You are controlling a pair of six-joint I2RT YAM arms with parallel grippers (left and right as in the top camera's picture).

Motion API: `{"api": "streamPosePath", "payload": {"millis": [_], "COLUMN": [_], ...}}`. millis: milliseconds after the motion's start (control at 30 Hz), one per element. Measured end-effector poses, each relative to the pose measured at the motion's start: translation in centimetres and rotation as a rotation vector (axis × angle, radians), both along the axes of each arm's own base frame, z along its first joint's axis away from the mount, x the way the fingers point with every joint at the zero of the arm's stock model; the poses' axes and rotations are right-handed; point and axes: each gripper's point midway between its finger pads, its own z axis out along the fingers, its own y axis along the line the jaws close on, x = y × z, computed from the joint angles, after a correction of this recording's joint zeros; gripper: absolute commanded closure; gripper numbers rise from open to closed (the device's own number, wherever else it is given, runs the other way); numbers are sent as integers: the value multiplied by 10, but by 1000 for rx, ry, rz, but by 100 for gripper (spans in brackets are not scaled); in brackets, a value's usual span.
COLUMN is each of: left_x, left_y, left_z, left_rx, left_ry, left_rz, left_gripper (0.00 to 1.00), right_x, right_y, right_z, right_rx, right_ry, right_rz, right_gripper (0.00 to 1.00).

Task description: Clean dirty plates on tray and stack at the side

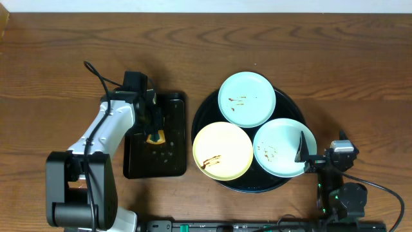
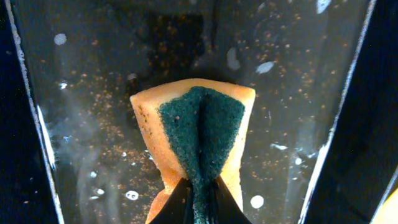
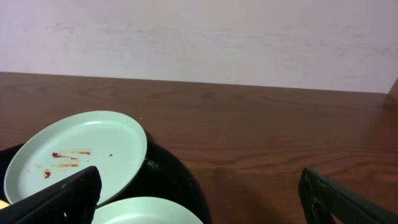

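Over the rectangular black tray (image 1: 138, 161), the left claw (image 1: 154, 127) is pinching a yellow sponge (image 2: 199, 130) by its middle, green scrub face folded in the grip. Just to its right on the wooden surface (image 1: 64, 38) sits the round black tray (image 1: 201, 119). The pale yellow plate (image 1: 223, 151), smeared brown, is the nearest of its dirty plates. The far mint plate (image 1: 246, 98) and near mint plate (image 1: 283, 147) lie farther right. The right claw (image 1: 320, 154) hangs spread wide and empty at the tray's right edge, one finger over the near mint plate. Wiping likely calls for a short rightward carry.
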Motion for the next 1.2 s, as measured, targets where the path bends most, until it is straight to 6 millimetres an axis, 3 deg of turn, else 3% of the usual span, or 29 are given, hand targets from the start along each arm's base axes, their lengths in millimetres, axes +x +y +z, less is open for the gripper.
{"api": "streamPosePath", "payload": {"millis": [267,467,633,867,1000,1200], "left_x": [0,0,-3,-4,-4,0], "left_y": [-2,-2,-2,-5,-7,-16], "left_z": [19,47,61,62,62,65], "left_rx": [-14,-19,-22,-37,-51,-88], "left_ry": [-48,-129,-162,-161,-160,-181], "left_rz": [-12,-12,-13,-17,-19,-43], "left_gripper": [93,93,93,93,93,92], "right_x": [0,-6,-26,-50,-46,-25], "right_y": [0,28,42,47,46,45], "right_z": [5,28,34,69,53,-10], "right_rx": [1,42,158,198,215,243], "right_ry": [-21,-68,98,322,565,1005], "right_rz": [2,165,234,251,215,151], "right_gripper": [1,1,1,1,1,1]}}
